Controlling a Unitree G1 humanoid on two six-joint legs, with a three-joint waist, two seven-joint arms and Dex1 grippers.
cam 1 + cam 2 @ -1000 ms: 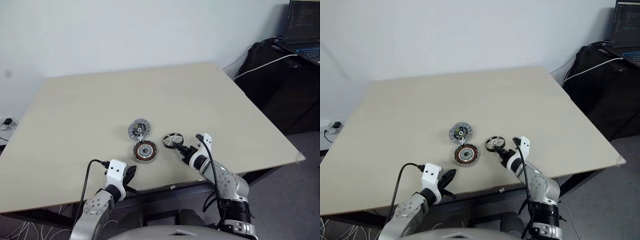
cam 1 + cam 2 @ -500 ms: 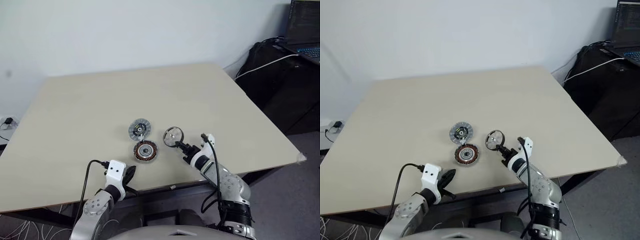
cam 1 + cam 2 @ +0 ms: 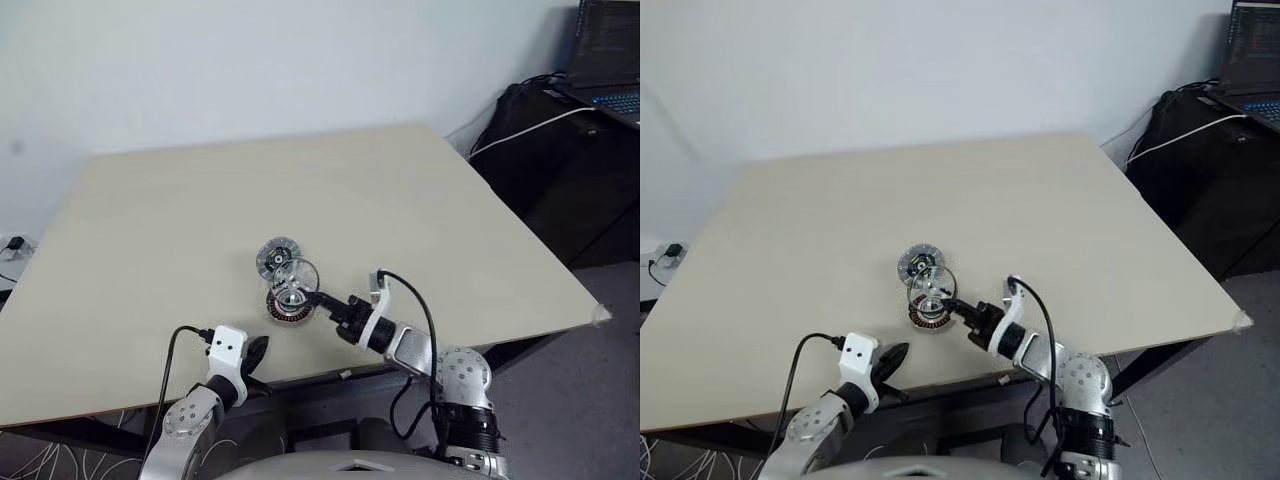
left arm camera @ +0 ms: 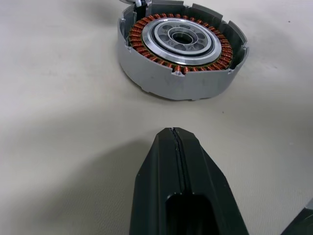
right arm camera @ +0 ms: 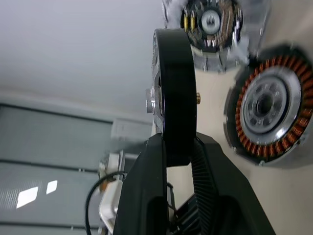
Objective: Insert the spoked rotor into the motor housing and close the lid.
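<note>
A matte beige table (image 3: 450, 220). At its near edge the left gripper (image 4: 177, 142) rests, black fingers pressed together, empty. Beyond, the right gripper (image 5: 171, 142) pinches the spoked rotor (image 3: 296, 274) upright above the copper-wound motor housing (image 4: 182, 40). Farther sits the round lid.

Silver arms, white wrists, black claws

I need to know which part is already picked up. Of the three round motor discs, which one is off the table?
The rotor, the spoked disc, held on edge by the right gripper above the motor housing. The lid and the motor housing both lie flat on the table.
</note>
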